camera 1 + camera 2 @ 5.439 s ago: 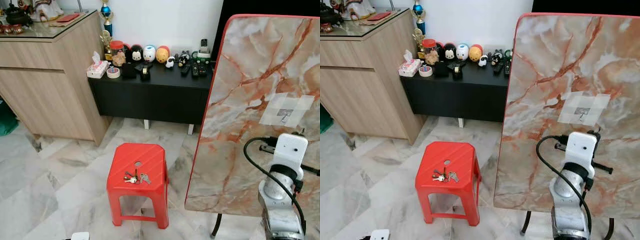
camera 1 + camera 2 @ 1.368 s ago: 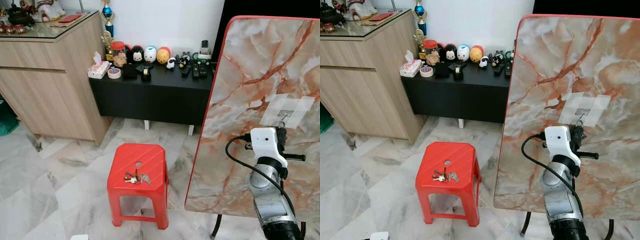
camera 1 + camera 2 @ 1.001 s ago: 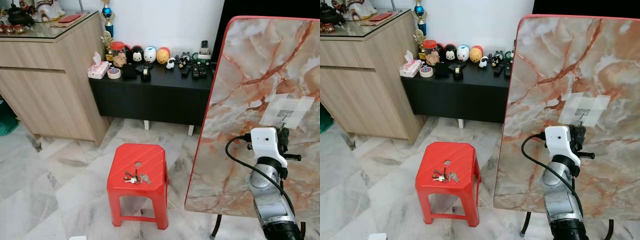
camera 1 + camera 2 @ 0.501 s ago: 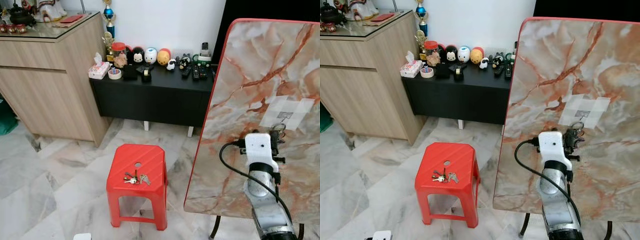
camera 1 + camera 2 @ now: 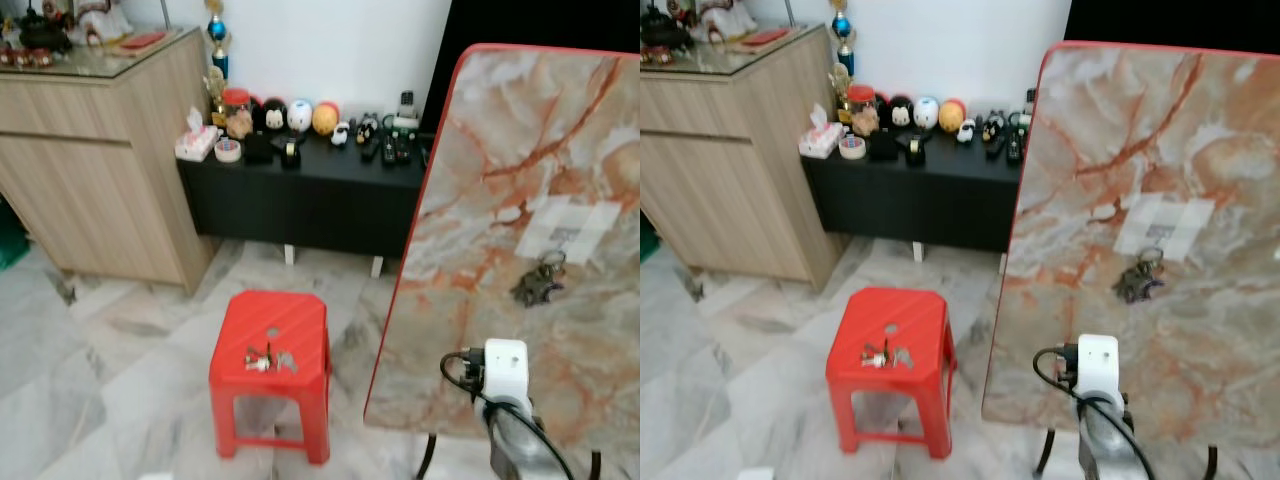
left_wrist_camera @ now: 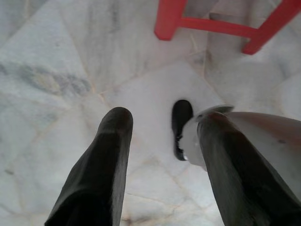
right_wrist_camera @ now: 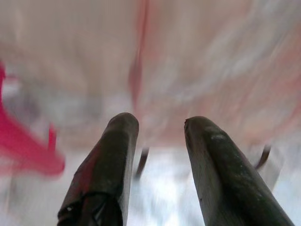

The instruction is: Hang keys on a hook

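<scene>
A dark bunch of keys (image 5: 540,282) hangs from a small hook (image 5: 565,236) on a taped white patch of the upright marble board (image 5: 480,200). A second bunch of keys (image 5: 268,360) lies on top of the red stool (image 5: 270,330). My right arm, with its white wrist block (image 5: 505,366), is low in front of the board, well below the hanging keys. In the blurred right wrist view my right gripper (image 7: 157,125) is open and holds nothing. My left gripper (image 6: 162,117) hangs open over the marble floor near the stool's legs (image 6: 211,23).
A black low cabinet (image 5: 310,190) with toys and remotes stands against the back wall. A wooden sideboard (image 5: 90,160) is at the left. The board's thin black legs (image 5: 428,455) stand on the marble floor (image 5: 120,350) beside the stool.
My right gripper has let go of the keys, which now hang on the hook. The arm has dropped down and away from the board. The view has shifted slightly and blurred.
</scene>
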You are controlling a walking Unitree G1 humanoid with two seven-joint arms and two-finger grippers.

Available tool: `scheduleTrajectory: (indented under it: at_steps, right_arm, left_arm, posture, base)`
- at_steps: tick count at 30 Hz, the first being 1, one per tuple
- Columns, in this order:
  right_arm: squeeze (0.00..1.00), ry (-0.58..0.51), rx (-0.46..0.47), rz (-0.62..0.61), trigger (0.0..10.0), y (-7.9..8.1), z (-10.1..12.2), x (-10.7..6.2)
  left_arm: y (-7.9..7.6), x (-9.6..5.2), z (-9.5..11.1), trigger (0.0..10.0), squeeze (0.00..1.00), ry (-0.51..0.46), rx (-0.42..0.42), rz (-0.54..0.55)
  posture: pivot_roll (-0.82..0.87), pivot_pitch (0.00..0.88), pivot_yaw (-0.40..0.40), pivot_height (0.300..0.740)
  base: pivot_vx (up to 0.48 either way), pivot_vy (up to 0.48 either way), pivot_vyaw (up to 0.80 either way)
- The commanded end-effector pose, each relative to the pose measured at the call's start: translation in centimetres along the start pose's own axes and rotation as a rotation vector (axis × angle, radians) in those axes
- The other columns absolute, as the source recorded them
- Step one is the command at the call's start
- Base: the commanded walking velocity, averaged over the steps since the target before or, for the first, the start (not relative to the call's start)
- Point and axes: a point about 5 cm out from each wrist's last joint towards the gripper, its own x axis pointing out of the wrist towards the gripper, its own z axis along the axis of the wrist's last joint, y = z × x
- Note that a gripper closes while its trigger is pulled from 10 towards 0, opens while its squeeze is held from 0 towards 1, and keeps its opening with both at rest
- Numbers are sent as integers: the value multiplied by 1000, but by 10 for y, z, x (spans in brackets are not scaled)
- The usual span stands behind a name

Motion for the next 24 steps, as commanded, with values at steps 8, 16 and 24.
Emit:
scheduleTrajectory:
  at_steps: [8,16,24]
  right_arm:
    - [0,343,59,12,10000,1,-82,-9]
    - [0,424,103,6,10000,2,-100,-15]
    - [0,437,104,33,10000,11,-105,-17]
  left_arm:
    - [-6,1,3,10000,0,-10,18,-14]
    - [0,2,10,10000,0,-18,26,-9]
    - [37,-6,1,10000,0,-4,21,26]
  posture:
    - [22,0,-18,740]
    - [17,0,-6,740]
    - [26,0,-1,740]
  base:
    - [0,0,0]
    - [0,0,0]
    - [0,0,0]
